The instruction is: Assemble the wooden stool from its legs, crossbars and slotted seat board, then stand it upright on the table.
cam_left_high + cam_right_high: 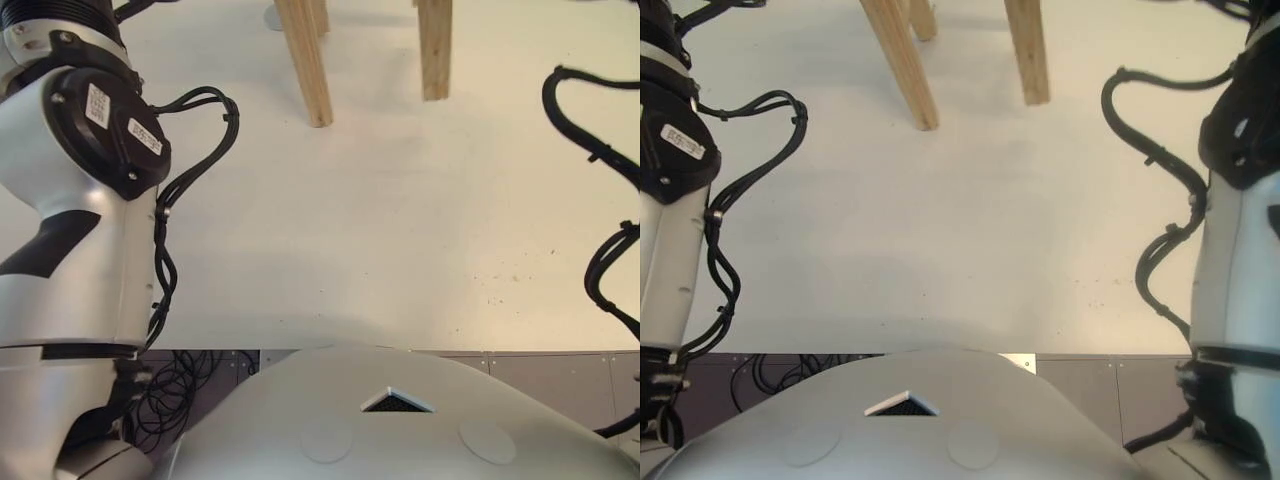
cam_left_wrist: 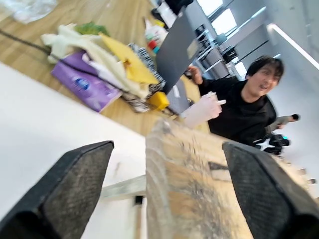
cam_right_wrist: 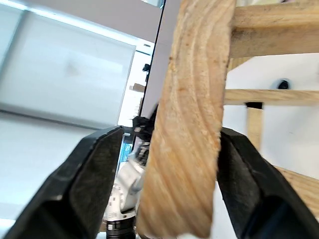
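The wooden stool stands on its legs (image 1: 305,60) on the white table (image 1: 400,220), far from me; a second leg (image 1: 1028,50) stands to the right. In the left wrist view my left gripper (image 2: 167,149) is open around a wooden stool board (image 2: 194,194). One finger (image 2: 264,194) is against the wood, and the other finger (image 2: 70,194) stands off with table showing between. In the right wrist view my right gripper (image 3: 172,132) straddles a wooden stool edge (image 3: 189,114) above crossbars (image 3: 271,97). A narrow gap shows beside one finger (image 3: 94,184).
The table's front edge (image 1: 480,350) runs close to me, with wide bare tabletop before the stool. Black cables (image 1: 1150,150) hang from both arms at the sides. Beyond the table lies clutter on a wooden desk.
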Robot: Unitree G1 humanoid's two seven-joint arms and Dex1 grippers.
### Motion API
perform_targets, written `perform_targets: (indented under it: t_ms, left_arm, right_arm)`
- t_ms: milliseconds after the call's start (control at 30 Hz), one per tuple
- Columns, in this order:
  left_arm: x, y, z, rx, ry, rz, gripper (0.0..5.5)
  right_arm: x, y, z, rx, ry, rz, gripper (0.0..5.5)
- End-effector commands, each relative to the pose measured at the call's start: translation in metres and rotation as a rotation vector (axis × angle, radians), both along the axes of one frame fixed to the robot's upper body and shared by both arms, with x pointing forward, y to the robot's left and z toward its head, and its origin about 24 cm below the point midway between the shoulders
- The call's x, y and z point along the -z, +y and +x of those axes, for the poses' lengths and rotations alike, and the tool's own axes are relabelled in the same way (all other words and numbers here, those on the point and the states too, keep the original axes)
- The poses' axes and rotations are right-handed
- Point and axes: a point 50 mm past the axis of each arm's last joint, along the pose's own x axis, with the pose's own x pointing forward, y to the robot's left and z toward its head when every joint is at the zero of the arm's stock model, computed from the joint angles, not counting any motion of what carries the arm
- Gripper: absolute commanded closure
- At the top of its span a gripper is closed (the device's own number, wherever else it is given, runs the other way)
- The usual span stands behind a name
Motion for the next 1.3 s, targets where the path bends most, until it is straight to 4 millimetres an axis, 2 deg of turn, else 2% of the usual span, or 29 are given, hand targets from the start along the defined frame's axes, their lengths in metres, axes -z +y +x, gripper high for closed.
perform_targets:
  t_ms: [33,100,167,267,333,400,467,533,667,733,800,867,933,1000,1067,1200,1300]
  left_arm:
    - [-0.017,0.013,-0.001,-0.011,-0.091,-0.007,1.49]
    - [-0.025,0.025,-0.002,-0.044,-0.183,0.025,1.49]
    - [-0.023,0.042,-0.006,-0.087,-0.281,0.092,1.49]
    - [0.011,0.072,-0.028,-0.183,-0.372,0.218,1.49]
    - [0.042,0.085,-0.049,-0.253,-0.371,0.255,1.64]
    - [0.07,0.088,-0.067,-0.297,-0.338,0.265,1.93]
    - [0.092,0.086,-0.081,-0.336,-0.287,0.246,2.19]
    - [0.108,0.08,-0.09,-0.35,-0.254,0.25,2.56]
    - [0.131,0.058,-0.105,-0.324,-0.238,0.313,3.18]
    - [0.143,0.044,-0.116,-0.302,-0.227,0.341,3.45]
    - [0.154,0.033,-0.125,-0.293,-0.204,0.324,3.8]
    - [0.163,0.025,-0.132,-0.299,-0.172,0.278,4.07]
    - [0.169,0.015,-0.141,-0.283,-0.166,0.283,4.46]
    - [0.171,0.005,-0.153,-0.277,-0.178,0.327,4.74]
    - [0.17,-0.005,-0.16,-0.288,-0.197,0.353,5.05]
    - [0.157,-0.018,-0.163,-0.282,-0.286,0.41,5.5]
    - [0.147,-0.021,-0.164,-0.266,-0.34,0.433,5.5]
  right_arm:
    - [0.028,-0.033,-0.013,0.051,0.058,-0.017,2.5]
    - [0.039,-0.043,-0.019,0.061,0.045,-0.024,2.5]
    - [0.048,-0.049,-0.024,0.071,0.003,-0.034,2.5]
    - [0.065,-0.057,-0.028,0.151,-0.053,-0.006,2.5]
    - [0.062,-0.058,-0.028,0.201,-0.131,0.083,2.46]
    - [0.056,-0.058,-0.029,0.236,-0.187,0.186,2.46]
    - [0.054,-0.058,-0.03,0.26,-0.188,0.266,2.46]
    - [0.049,-0.059,-0.032,0.285,-0.212,0.315,2.1]
    - [0.049,-0.071,-0.039,0.494,-0.296,0.284,1.59]
    - [0.078,-0.085,-0.047,0.736,-0.234,0.172,1.8]
    - [0.111,-0.094,-0.059,0.941,-0.116,0.2,2.18]
    - [0.135,-0.084,-0.073,1.017,-0.041,0.203,2.48]
    - [0.145,-0.066,-0.088,0.994,-0.087,-0.003,2.88]
    - [0.143,-0.044,-0.105,0.862,-0.312,-0.411,3.18]
    - [0.139,-0.022,-0.117,0.735,-0.532,-0.672,3.53]
    - [0.137,-0.001,-0.13,0.716,-0.697,-0.854,4.15]
    - [0.149,0.008,-0.136,0.757,-0.647,-0.882,4.65]
